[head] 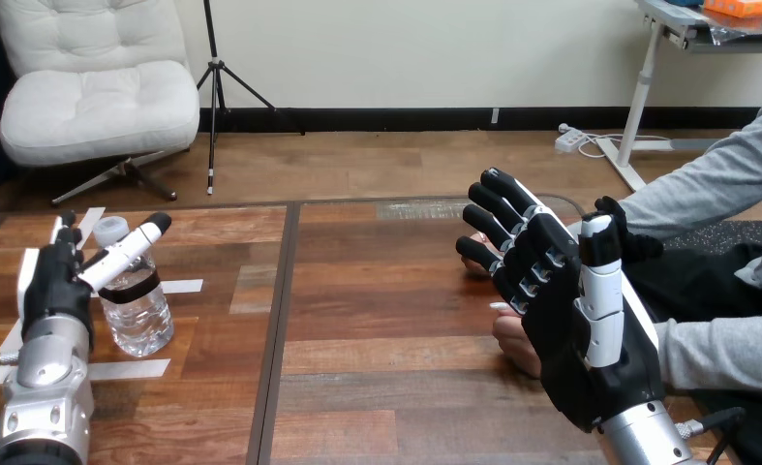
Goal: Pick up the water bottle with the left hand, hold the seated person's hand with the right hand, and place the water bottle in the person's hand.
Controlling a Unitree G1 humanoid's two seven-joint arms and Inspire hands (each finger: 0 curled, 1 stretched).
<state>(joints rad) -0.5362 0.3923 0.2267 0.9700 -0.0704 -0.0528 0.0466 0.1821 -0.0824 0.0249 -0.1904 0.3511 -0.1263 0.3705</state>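
At the lower left of the frame, my left hand [55, 291] stands beside the water bottle [142, 320], on its left side. The hand is wide: the fingers are straight, and one long white and black finger reaches slantwise across the front of the bottle's upper part, just below the cap [111, 231]. I cannot tell if this finger touches the bottle. The bottle stands upright on the wooden table [386, 291]. It is of clear, ribbed plastic, with a pale round cap and a dark band [133, 288] around its middle. Strips of white tape [181, 286] lie flat on the wood near the bottle, one at its right and others under and behind my silver forearm [43, 387].

At the right of the frame, my right hand [580, 329] is raised over the table with the fingers straight and spread, holding nothing. Its black palm and white thumb shell hide most of the person's hand [514, 344], which shows at the left edge of my palm, low over the table. I cannot tell if the two touch. A grey sleeve [725, 354] leads from that hand to the right edge of the frame.

The table is of brown planks with visible grain, and a dark straight seam [280, 320] runs down it between the bottle and my right hand. The bottle is well apart from the person's hand.
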